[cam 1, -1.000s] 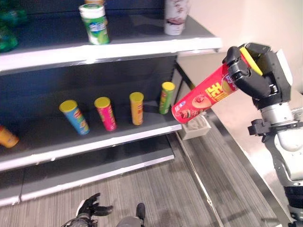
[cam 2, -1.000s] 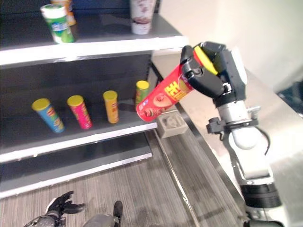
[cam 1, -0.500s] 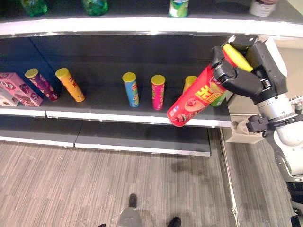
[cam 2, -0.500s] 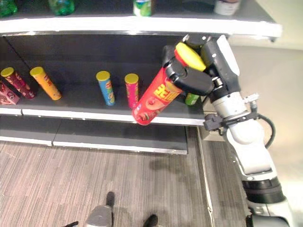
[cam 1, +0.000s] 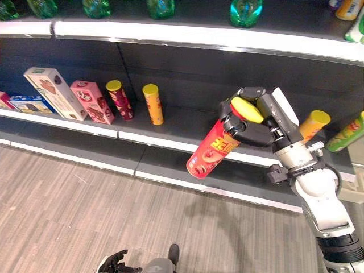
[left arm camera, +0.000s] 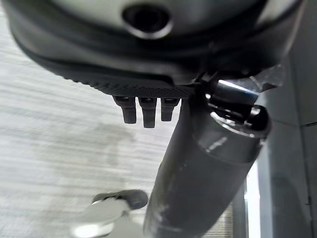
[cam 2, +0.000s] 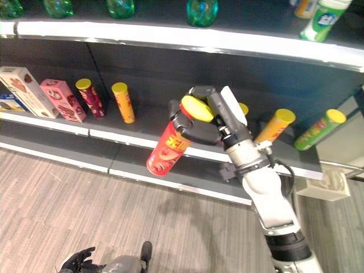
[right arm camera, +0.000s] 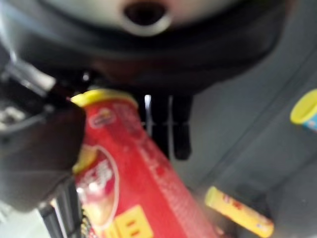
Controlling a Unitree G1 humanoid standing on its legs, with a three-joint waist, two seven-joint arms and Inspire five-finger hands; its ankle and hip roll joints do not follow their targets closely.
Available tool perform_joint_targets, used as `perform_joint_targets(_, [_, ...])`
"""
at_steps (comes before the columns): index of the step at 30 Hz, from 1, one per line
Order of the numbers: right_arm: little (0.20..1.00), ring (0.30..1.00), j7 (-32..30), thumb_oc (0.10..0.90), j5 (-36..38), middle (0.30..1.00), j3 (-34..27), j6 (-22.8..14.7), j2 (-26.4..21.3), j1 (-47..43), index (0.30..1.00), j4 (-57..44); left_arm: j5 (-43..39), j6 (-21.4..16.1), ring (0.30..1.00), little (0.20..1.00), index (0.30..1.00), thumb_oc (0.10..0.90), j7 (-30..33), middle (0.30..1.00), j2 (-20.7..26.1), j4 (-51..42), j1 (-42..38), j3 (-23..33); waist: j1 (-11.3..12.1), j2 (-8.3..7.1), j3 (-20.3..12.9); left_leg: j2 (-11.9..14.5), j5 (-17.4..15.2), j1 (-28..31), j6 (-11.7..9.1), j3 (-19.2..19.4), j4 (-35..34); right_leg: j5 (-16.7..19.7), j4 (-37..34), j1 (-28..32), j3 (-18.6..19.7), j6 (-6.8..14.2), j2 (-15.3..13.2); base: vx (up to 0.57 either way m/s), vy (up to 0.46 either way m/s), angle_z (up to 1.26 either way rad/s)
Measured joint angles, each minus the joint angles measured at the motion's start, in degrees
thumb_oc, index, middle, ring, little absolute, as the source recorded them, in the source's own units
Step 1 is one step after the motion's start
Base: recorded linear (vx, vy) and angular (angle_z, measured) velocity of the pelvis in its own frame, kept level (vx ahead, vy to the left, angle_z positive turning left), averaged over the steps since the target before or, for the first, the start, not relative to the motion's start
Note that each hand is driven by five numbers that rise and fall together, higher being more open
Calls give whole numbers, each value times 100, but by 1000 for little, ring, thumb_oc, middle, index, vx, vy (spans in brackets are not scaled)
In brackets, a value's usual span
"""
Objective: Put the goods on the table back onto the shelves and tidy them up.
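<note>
A red crisp can (cam 1: 209, 156) with a yellow lid hangs tilted, lid end up, in front of the middle shelf (cam 1: 142, 139). My right hand (cam 1: 255, 131) is shut on its upper end; the wrist view shows the red can (right arm camera: 143, 188) held between thumb and fingers. On the shelf behind stand a maroon can (cam 1: 120, 100) and an orange can (cam 1: 153, 105) to the left. An orange can (cam 1: 312, 125) and a green can (cam 1: 347, 134) lean to the right. My left hand (cam 1: 114, 263) hangs low over the floor, fingers (left arm camera: 143, 111) relaxed and holding nothing.
A cream box (cam 1: 53, 91) and a pink box (cam 1: 91, 102) stand at the shelf's left end. Green bottles (cam 1: 245, 10) line the upper shelf (cam 1: 199, 36). A low bottom shelf (cam 1: 170, 170) juts out over the wood-look floor (cam 1: 68, 210).
The whole view has swung along the shelving, bringing boxes and bottles into sight. My right hand keeps hold of the tilted red can, which now hangs lower, before the middle shelf.
</note>
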Motion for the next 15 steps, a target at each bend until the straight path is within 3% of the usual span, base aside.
perform_joint_targets(2, [300, 300, -53, 400, -223, 300, 124, 55, 15, -25, 300, 20, 106, 5, 900, 900, 900, 800, -11, 900, -156, -6, 132, -28, -58, 69, -52, -126, -32, 228, 142, 272, -63, -24, 254, -99, -2, -40, -238, -22, 198, -43])
perform_joint_targets(3, [300, 300, -77, 400, -247, 300, 263, 54, -32, -76, 300, 40, 117, 5, 900, 900, 900, 800, 6, 900, -216, -33, 224, -43, -157, 131, -71, -104, -41, 249, 180, 312, -60, -12, 468, -276, 226, -82, -308, -9, 166, -47])
perform_joint_targets(4, [300, 300, -77, 400, -276, 300, 409, 47, -36, -94, 300, 80, 118, -42, 900, 900, 900, 800, 9, 900, -238, -9, 256, -27, -238, 209, -72, -30, -28, 306, 195, 305, -120, -263, 809, -494, 682, 110, -213, 13, 117, -34])
perform_joint_targets(5, [300, 300, -50, 400, -336, 300, 675, 77, -108, -75, 300, 112, 110, -32, 900, 900, 900, 800, 34, 900, -284, -60, 312, 12, -323, 226, -91, 72, 11, 300, 288, 340, -153, -1177, 1318, -782, 877, 416, 133, 15, 108, -53])
perform_joint_targets(6, [300, 300, -52, 400, -431, 300, 914, 95, -140, -168, 300, 117, 107, -78, 900, 900, 900, 800, 57, 900, -270, -100, 329, 257, -281, 261, -51, 296, 28, 308, 236, 434, -222, -1764, 1733, -1102, 987, 416, 581, -32, -56, -53])
perform_joint_targets(7, [300, 300, -13, 400, -450, 300, 1080, 91, -177, -167, 300, 113, 107, -42, 900, 900, 900, 800, 68, 900, -263, -66, 289, 392, -279, 252, -55, 457, 82, 294, 160, 476, -258, -1993, 1535, -1157, 1063, 23, 1184, -44, -16, -35])
perform_joint_targets(8, [300, 300, 72, 400, -457, 300, 1205, 87, -256, -168, 300, 107, 108, -36, 900, 900, 900, 800, 81, 900, -191, -46, 231, 397, -284, 171, -60, 471, 137, 287, 87, 472, -320, -2083, 1018, -1084, 1077, -163, 1693, -45, -8, 5])
perform_joint_targets(9, [300, 300, 105, 400, -480, 300, 1233, 86, -290, -168, 300, 108, 108, -36, 900, 900, 900, 800, 96, 900, -158, -83, 217, 381, -277, 24, -95, 386, 157, 252, 67, 436, -324, -2066, 627, -1011, 1082, -400, 1844, 58, -89, 23])
perform_joint_targets(10, [300, 300, 114, 400, -621, 300, 1239, 78, -336, -281, 300, 258, 91, -85, 900, 900, 900, 800, 95, 900, -312, -131, 216, 305, -245, 81, -131, 433, 117, 252, -26, 392, -424, -1820, 112, -772, 1075, -495, 2005, 50, -71, 9])
perform_joint_targets(15, [300, 300, 23, 400, -898, 300, 1390, 116, -272, -823, 300, 590, -22, -31, 900, 900, 900, 800, 128, 900, -540, -187, 340, 322, -31, 181, -150, 540, 158, 87, -166, 505, -362, -1539, -342, -719, 937, -598, 2184, 10, -121, -3])
